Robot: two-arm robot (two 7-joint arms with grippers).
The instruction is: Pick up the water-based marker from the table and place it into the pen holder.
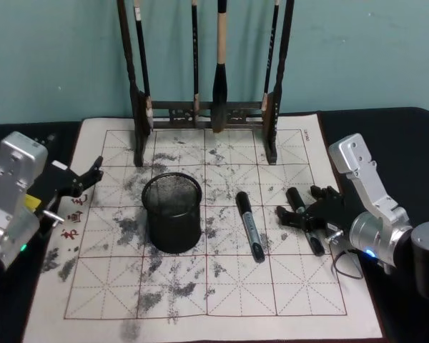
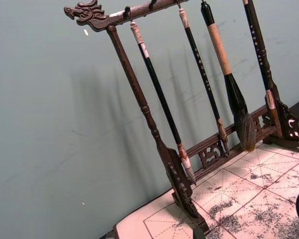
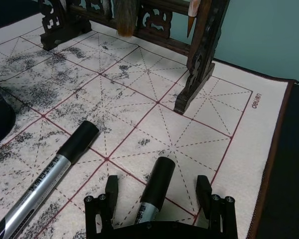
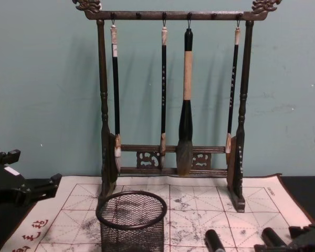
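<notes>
- Well, the right gripper (image 3: 157, 182) sat low on the mat (image 1: 272, 286), jaws wide, straddling a marker (image 3: 153, 194) that lay flat between them with a gap on either side.
- A second marker (image 1: 249, 225) lay between it and the holder (image 1: 173, 232), apart from both.
- The left gripper (image 1: 82, 182) hung over the mat's left edge; open or shut, I couldn't tell.

Dark wooden brush rack (image 4: 147, 15) upright at far edge of ink-stained grid mat (image 1: 272, 286); four calligraphy brushes (image 4: 187, 73) hanging from crossbar; teal wall (image 4: 42, 79) behind.
</notes>
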